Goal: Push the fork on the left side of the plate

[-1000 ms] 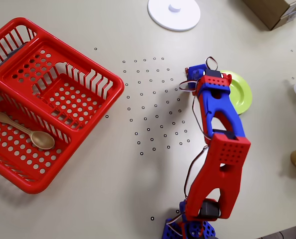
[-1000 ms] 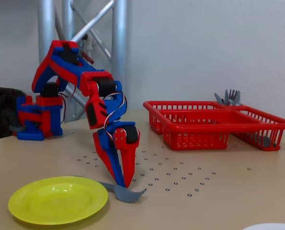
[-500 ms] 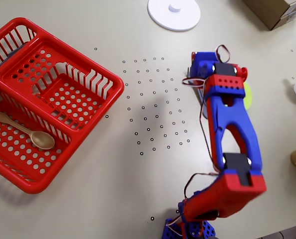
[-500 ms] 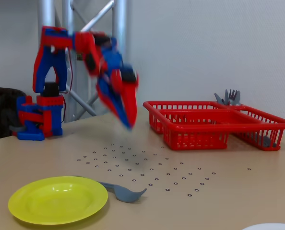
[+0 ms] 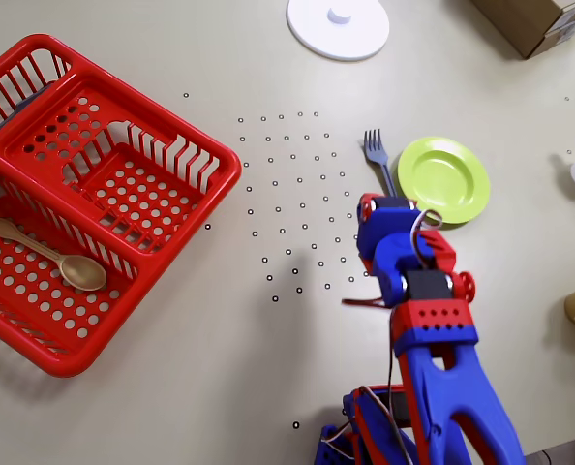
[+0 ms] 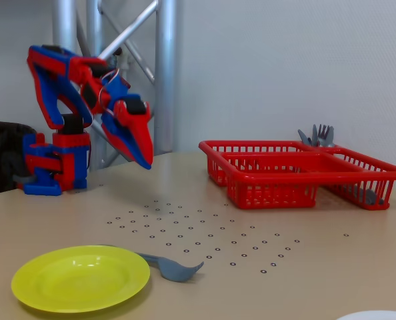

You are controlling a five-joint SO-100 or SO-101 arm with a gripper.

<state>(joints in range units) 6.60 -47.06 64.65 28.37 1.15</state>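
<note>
Pincer [image 6: 145,162] hangs raised above our surface [image 6: 305,240], fingers pressed together, holding nothing; we see the fork [image 5: 378,162] just beside the plate [image 5: 443,179].

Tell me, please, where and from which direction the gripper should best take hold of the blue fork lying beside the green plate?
Probably at the neck just below the tines, coming straight down. The fork lies flat beside the plate, and in the fixed view its tines curl up off the table, leaving room for a finger. The handle runs close along the plate's rim, so jaws there might catch the rim. The gripper hangs well clear.
</note>
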